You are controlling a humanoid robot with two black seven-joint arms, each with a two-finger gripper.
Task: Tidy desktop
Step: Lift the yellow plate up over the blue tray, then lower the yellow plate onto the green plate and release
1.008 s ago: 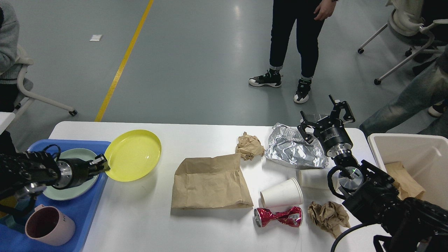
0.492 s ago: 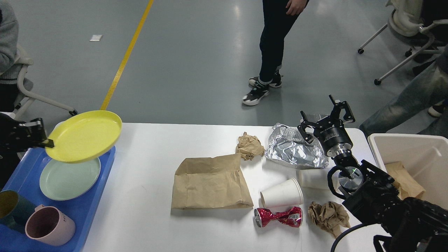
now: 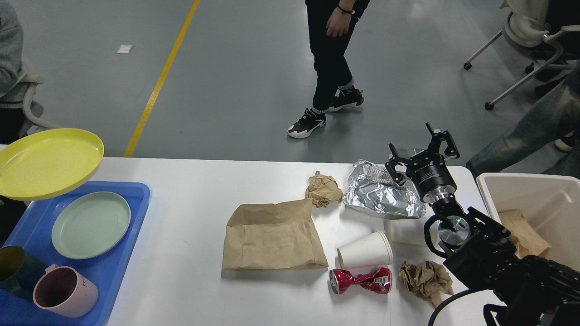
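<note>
white desktop [image 3: 190, 290] under paper litter, grey floor [image 3: 235, 68] beyond; right tool [image 3: 422, 154] spread wide, left unseen

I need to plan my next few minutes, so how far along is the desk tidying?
Partly done. A green plate and two cups sit in the blue tray, and brown paper lies in the beige bin. In hand: the yellow plate is held in the air over the tray's left end; the left claw is out of view. Left on the desktop: paper bag, foil, paper cups, crushed can, two paper wads. The right claw hangs open.
</note>
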